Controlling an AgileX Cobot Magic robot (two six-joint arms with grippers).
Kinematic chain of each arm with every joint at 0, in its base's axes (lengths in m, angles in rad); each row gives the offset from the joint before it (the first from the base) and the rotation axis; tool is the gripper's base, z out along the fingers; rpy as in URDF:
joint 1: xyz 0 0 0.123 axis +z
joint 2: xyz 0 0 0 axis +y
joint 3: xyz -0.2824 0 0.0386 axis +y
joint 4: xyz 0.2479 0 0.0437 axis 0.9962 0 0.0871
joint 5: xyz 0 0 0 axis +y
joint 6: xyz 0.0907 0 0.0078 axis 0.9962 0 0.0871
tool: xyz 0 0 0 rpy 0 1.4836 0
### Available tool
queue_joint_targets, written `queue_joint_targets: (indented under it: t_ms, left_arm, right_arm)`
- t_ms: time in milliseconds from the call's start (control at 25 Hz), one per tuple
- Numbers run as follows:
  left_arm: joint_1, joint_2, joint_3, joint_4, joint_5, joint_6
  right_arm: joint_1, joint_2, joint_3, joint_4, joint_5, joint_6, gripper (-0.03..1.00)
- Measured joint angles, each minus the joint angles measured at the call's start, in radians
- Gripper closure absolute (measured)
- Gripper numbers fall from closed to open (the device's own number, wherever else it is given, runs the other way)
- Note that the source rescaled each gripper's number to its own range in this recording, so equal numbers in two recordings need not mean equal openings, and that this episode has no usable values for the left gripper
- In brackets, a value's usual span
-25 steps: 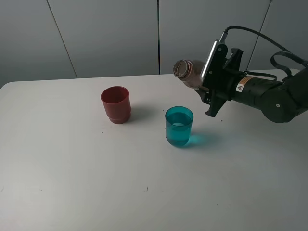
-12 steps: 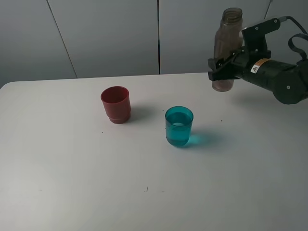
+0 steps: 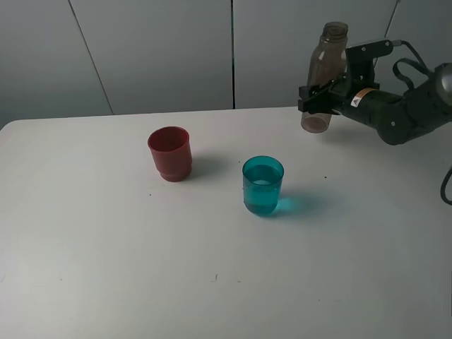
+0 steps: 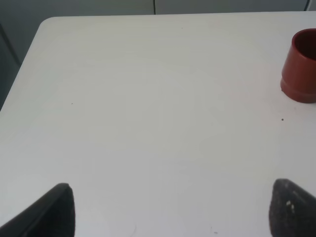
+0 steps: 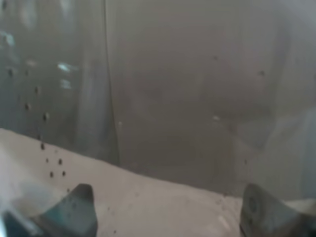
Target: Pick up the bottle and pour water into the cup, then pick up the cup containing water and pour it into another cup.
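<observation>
Across the whole exterior high view stretches a white, matte tabletop (image 3: 106, 268), marked only by a few tiny dark specks, with a rounded corner at its far left. Behind it stands a wall of pale grey panels (image 3: 162, 49) divided by thin dark seams, some vertical and some slanting. Near the far right edge of the table, the black right gripper (image 3: 319, 99) is clamped around the lower body of the tall, slim, smoky grey-brown translucent plastic bottle (image 3: 321, 74). The bottle stands nearly upright, its open threaded neck at the top and leaning slightly; whether its base touches the tabletop I cannot tell. In the right wrist view the bottle's hazy wall (image 5: 173, 89) fills almost the whole picture, dotted with small droplets, with the two fingertips (image 5: 74, 207) on either side of it. Near the middle of the table, well apart from the bottle, stands the translucent teal-blue plastic tumbler (image 3: 263, 186), upright and partly filled with water, throwing a teal-tinted glow on the white surface to its right. The opaque dark red plastic cup with a stepped, narrower base (image 3: 169, 153) stands upright to the tumbler's left and a little farther back, apart from it. The left gripper (image 4: 170, 212) is spread wide with nothing between its dark fingertips (image 4: 59, 207), over bare table, and the red cup (image 4: 299, 66) shows at the edge of its view.
</observation>
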State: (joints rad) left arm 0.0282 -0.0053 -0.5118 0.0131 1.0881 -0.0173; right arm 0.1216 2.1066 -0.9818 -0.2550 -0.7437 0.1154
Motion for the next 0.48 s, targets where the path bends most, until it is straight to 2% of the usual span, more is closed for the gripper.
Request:
queue_joint_targets:
  t_ms: [480]
  left_arm:
    - [0.000, 0.000, 0.000, 0.000, 0.000, -0.002]
  right_arm:
    - [-0.001, 0.047, -0.021, 0.010, -0.012, 0.000, 0.96]
